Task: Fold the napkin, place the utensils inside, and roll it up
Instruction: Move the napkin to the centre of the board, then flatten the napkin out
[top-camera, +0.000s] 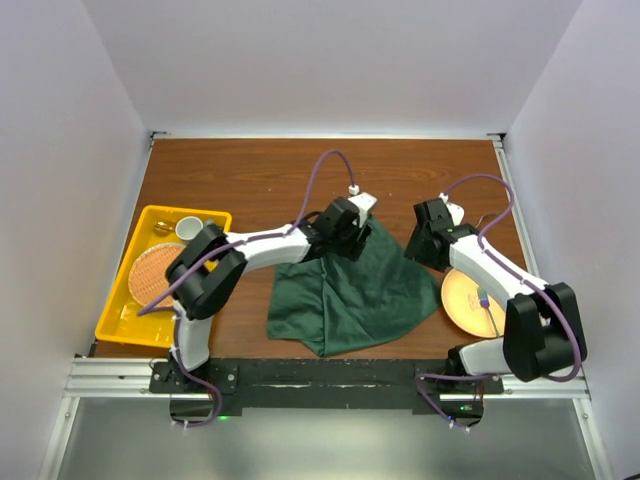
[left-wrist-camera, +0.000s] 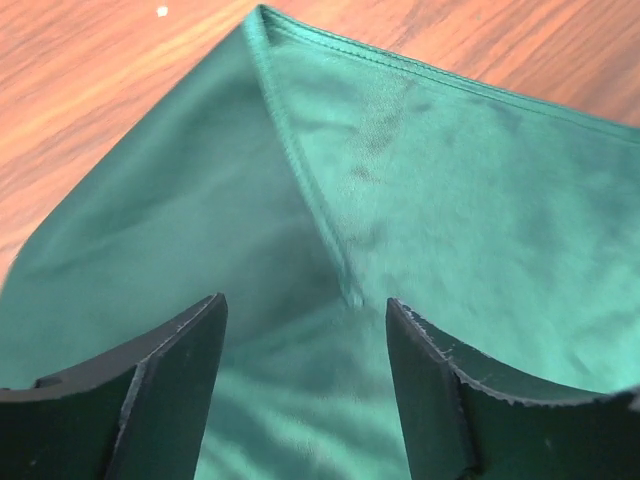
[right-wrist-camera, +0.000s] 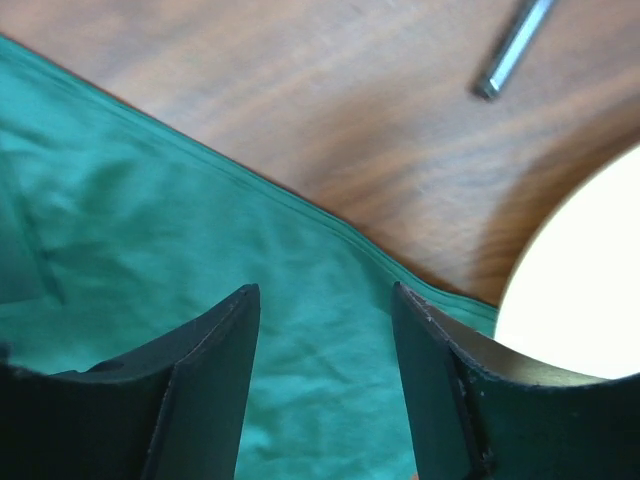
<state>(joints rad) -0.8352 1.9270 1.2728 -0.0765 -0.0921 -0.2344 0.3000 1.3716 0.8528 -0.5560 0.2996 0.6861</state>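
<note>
The dark green napkin (top-camera: 350, 290) lies partly folded on the wooden table, its top corner pointing away from me. My left gripper (top-camera: 350, 235) is open just above that corner; in the left wrist view its jaws (left-wrist-camera: 306, 300) straddle a folded hem of the napkin (left-wrist-camera: 450, 200) without holding it. My right gripper (top-camera: 420, 247) is open over the napkin's right edge (right-wrist-camera: 200, 250); its jaws (right-wrist-camera: 326, 288) are empty. A thin dark grey utensil (right-wrist-camera: 510, 45) lies on bare wood beyond the napkin in the right wrist view. Another thin stick-like piece (top-camera: 488, 312) rests on the plate.
A round yellow plate (top-camera: 462, 290) sits right of the napkin and also shows in the right wrist view (right-wrist-camera: 580, 280). A yellow tray (top-camera: 125, 325) at the left holds a white cup (top-camera: 188, 228) and a woven round mat (top-camera: 152, 272). White walls enclose the table.
</note>
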